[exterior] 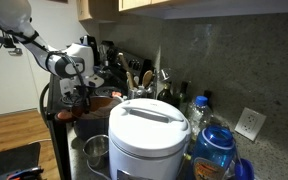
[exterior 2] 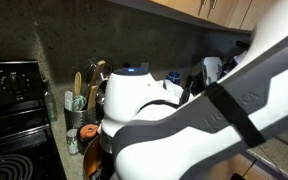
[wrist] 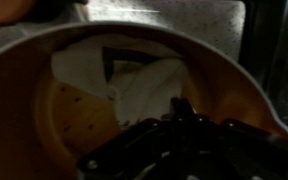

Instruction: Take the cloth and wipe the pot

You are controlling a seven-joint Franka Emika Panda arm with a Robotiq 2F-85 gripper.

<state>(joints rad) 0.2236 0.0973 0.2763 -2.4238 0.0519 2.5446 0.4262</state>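
Filling the lower edge of the wrist view, the dark robot hand (wrist: 184, 135) is blurred and in shadow. Its jaws are closed; whether they grip anything cannot be told. Directly beyond it lies the wide round cooking pot (wrist: 24, 110), its orange inside open to view. A crumpled white cloth (wrist: 134, 80) lies on the pot's floor, toward the far wall. The tip of the hand sits at or just above the cloth's near edge; contact cannot be confirmed. Beyond the pot rim shows a strip of speckled grey stone bench (wrist: 174, 12).

In an exterior view, the large white rice cooker (exterior: 144, 135) stands nearest the camera. A small shiny steel pot (exterior: 96, 150) is just beside it, and a blue plastic bottle (exterior: 216, 150) is on its other side. Farther along, the pot sits close to the bench edge that borders the wooden floor (exterior: 14, 125). The hand points down into it from the white arm (exterior: 64, 65). At the back edge of the bench, against the wall, stands a holder of kitchen utensils (exterior: 144, 75).
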